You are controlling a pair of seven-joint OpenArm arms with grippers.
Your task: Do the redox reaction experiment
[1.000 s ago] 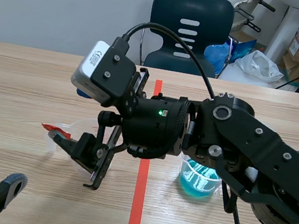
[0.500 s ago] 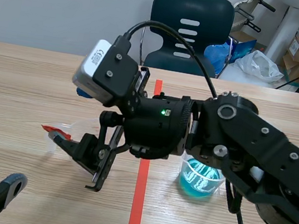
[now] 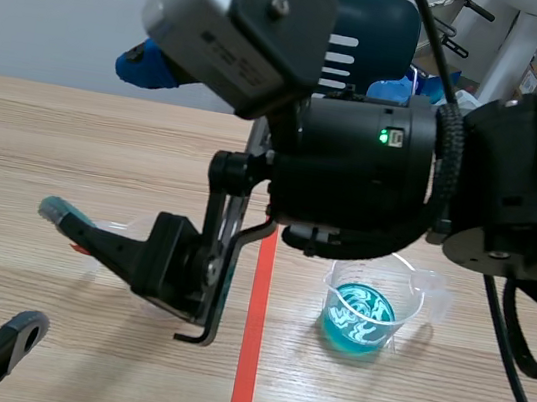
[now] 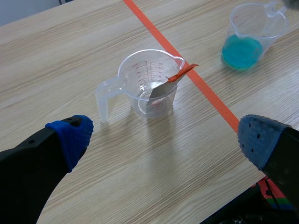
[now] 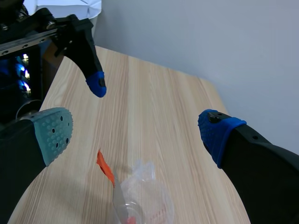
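Right hand (image 5: 135, 135), spread, hangs over the cup (image 5: 145, 201); the strip (image 5: 106, 171) leans in it, orange end up, directly beneath.

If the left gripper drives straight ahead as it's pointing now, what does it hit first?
Probably the clear measuring cup, with the orange-tipped strip in it; depth is uncertain.

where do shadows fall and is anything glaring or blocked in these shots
Scene view: bright streaks of reflected light swirl on the blue liquid; the right arm blocks much of the scene. Left wrist view: the clear measuring cup throws a faint, soft shadow toward the left gripper.
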